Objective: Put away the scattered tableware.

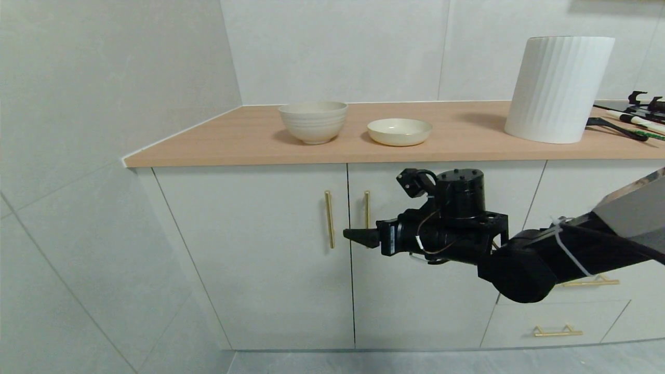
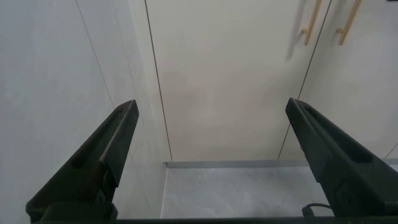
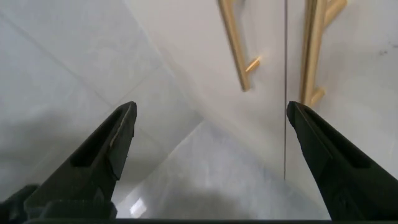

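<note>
A ribbed cream bowl (image 1: 313,121) and a shallow cream dish (image 1: 399,131) stand side by side on the wooden countertop (image 1: 249,137). Below them my right gripper (image 1: 358,236) hangs in front of the cabinet doors, level with the two gold door handles (image 1: 329,218). It is open, and in the right wrist view its spread fingers (image 3: 106,158) frame those handles (image 3: 239,46) with nothing between them. My left gripper (image 2: 211,162) is open too, low down, facing the foot of the left cabinet door (image 2: 224,81) and the grey floor.
A tall white ribbed container (image 1: 559,87) stands on the counter at the right, with black and white utensils (image 1: 631,122) beyond it. Drawers with gold handles (image 1: 557,331) sit at lower right. A tiled wall closes off the left side.
</note>
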